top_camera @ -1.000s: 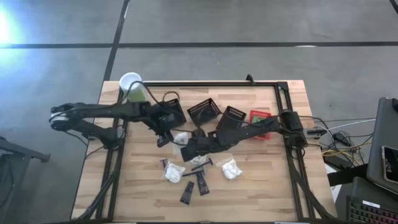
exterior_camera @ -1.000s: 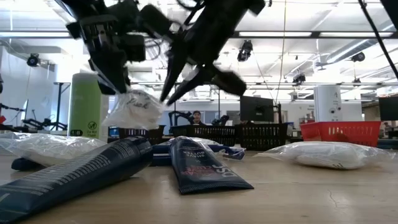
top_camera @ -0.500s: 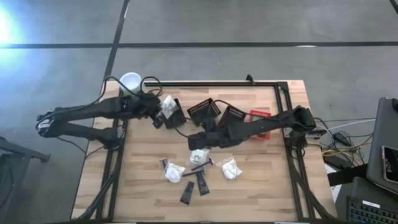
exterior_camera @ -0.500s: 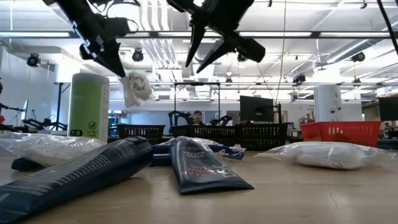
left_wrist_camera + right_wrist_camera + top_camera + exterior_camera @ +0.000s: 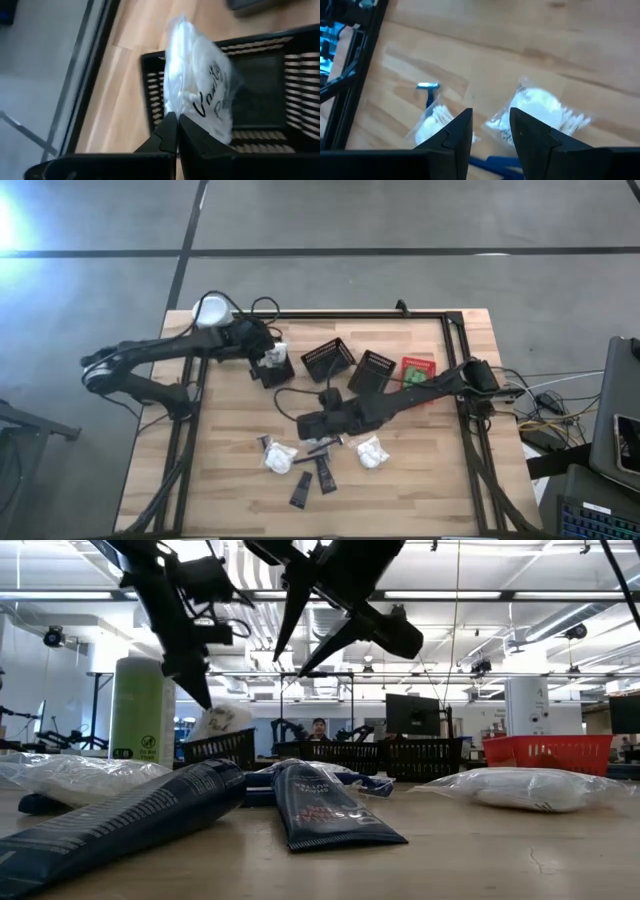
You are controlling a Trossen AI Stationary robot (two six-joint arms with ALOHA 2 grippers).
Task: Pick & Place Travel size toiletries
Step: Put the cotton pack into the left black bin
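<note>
High view: left gripper (image 5: 270,363) has carried a white packet (image 5: 274,357) to the black basket (image 5: 281,367), jaws pinched on it. Right gripper (image 5: 312,424), jaws narrowly parted and empty, has risen a little over the pile. Release next, probably.

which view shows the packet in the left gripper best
The left wrist view: the white packet is mid-frame, pinched by the left gripper over the black basket. The high view shows a small white patch; the low view shows it partly hidden.
</note>
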